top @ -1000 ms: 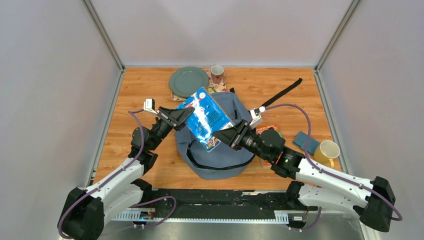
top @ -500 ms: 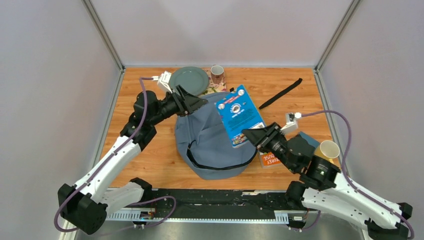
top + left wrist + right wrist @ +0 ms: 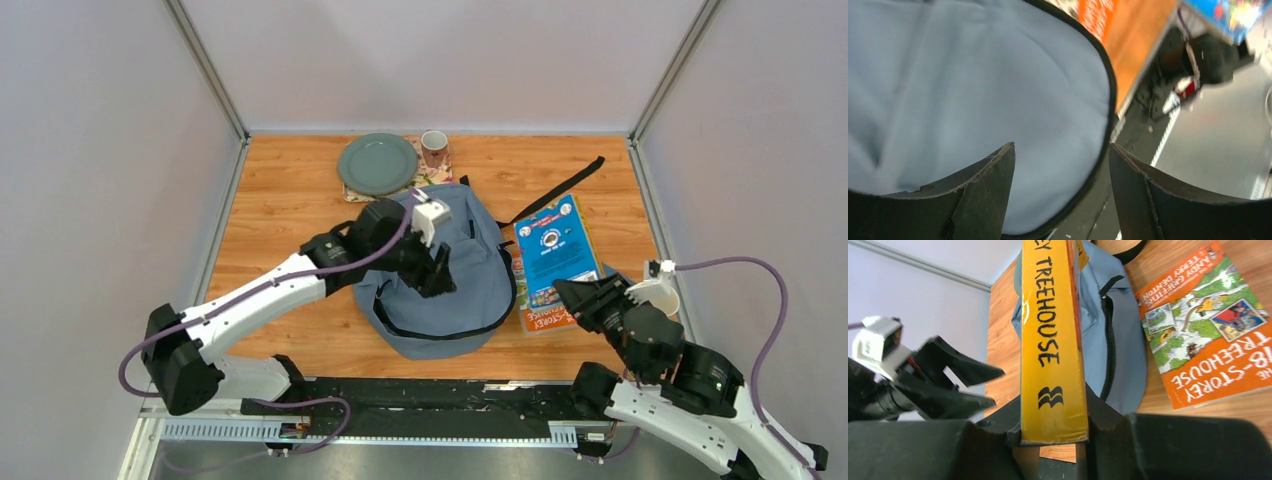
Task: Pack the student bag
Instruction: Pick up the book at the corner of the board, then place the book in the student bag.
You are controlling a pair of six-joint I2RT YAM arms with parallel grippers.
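Orange book (image 3: 1208, 325) just beside student bag (image 3: 480, 280), plate (image 3: 377, 163) beyond

Bag (image 3: 480, 290) is showing grey-blue with black trim. Book (image 3: 553, 250) is displaying a blue cover, yellow spine, black lettering. Second book (image 3: 1208, 325) is showing orange with cartoon panels. Plate (image 3: 377, 163) is appearing grey-green.

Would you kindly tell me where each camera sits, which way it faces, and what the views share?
Top external: high behind the robot, looking down on the table; left arm and right arm show.
Left wrist: faces down onto the student bag; open left tool shows.
Right wrist: faces across the table; right tool clamps a yellow-spined book.
Shared: all three show the bag.
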